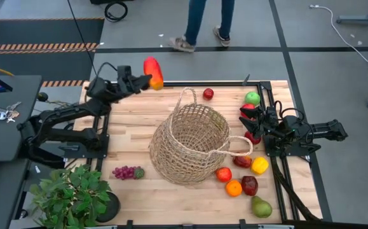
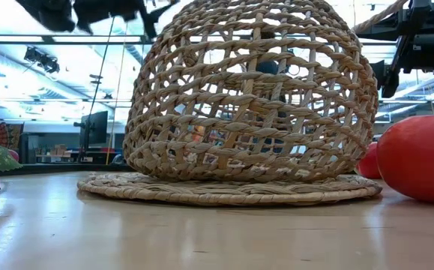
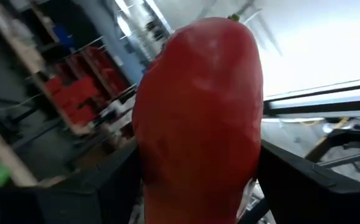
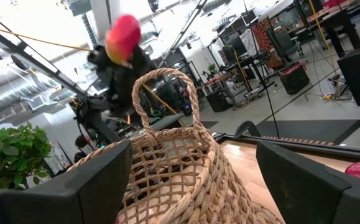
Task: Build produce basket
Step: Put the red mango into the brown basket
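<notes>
Red-orange fruit — clamped in left jaws, beside basket | right jaws — apart, empty

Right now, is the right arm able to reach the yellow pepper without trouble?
Probably yes. The right gripper, open and empty, hovers near the yellow pepper, with several fruits beside it.

Grey floor, striped hazard tape — person's legs beyond table.
</notes>
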Robot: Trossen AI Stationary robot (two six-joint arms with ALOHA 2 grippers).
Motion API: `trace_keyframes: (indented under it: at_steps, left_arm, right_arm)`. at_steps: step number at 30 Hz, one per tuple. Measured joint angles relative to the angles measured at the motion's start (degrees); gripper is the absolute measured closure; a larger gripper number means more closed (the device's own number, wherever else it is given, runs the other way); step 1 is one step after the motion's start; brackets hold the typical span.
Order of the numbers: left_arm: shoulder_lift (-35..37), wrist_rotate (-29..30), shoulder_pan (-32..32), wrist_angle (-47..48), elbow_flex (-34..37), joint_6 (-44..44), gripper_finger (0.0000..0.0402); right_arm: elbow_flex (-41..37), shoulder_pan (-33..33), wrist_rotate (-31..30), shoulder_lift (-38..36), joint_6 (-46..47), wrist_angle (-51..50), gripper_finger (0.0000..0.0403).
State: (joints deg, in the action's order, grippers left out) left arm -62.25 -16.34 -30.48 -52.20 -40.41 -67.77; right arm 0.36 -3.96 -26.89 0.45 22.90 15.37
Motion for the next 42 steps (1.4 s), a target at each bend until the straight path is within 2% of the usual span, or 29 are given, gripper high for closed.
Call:
trace_keyframes:
  at_steps: [4, 9, 13, 15, 22, 25, 28, 30, 36, 42]
  left_arm:
    - [-1.25, -1.04, 1.01, 9.52, -9.86, 5.46, 0.0113]
    - [-4.95, -4.34, 1.23, 32.17, -26.64, 16.45, 0.0113]
    - [-9.29, -4.63, 1.91, 47.38, -38.45, 25.57, 0.0113]
    - [-11.07, -4.7, 2.3, 52.31, -43.0, 28.66, 0.0113]
    - [-17.56, -4.69, 4.92, 60.12, -54.77, 34.93, 0.0113]
    - [-19.77, -3.93, 6.5, 65.29, -59.37, 41.74, 0.0113]
    - [-21.75, -0.73, 9.26, 70.38, -62.44, 54.46, 0.0113]
    - [-22.4, 0.39, 11.16, 71.72, -62.76, 66.65, 0.0113]
    - [-23.03, 0.8, 15.92, 71.85, -62.66, 103.99, 0.0107]
    - [-23.5, 5.73, 19.5, 71.37, -62.63, 135.58, 0.0103]
  right_arm:
    - [-0.02, 0.01, -0.02, 0.0, 0.02, -0.01, 0.0054]
    - [0.0, -0.01, 0.0, 0.02, 0.0, -0.01, 0.0054]
    - [-0.01, 0.0, 0.0, 0.01, 0.01, -0.01, 0.0054]
    - [-0.01, 0.0, 0.0, 0.0, 0.01, 0.0, 0.0054]
    - [0.0, 0.01, 0.0, 0.0, 0.02, 0.01, 0.0054]
    - [-0.01, 0.0, 0.0, 0.01, 0.01, 0.0, 0.0054]
    - [-0.01, 0.0, 0.0, 0.02, 0.0, -0.01, 0.0054]
    - [-0.01, 0.01, 0.0, 0.02, 0.01, 0.01, 0.0054]
    - [-0.02, -0.01, 0.0, 0.01, 0.02, -0.01, 0.0054]
    - [-0.02, 0.0, 0.0, 0.01, 0.02, 0.01, 0.0054]
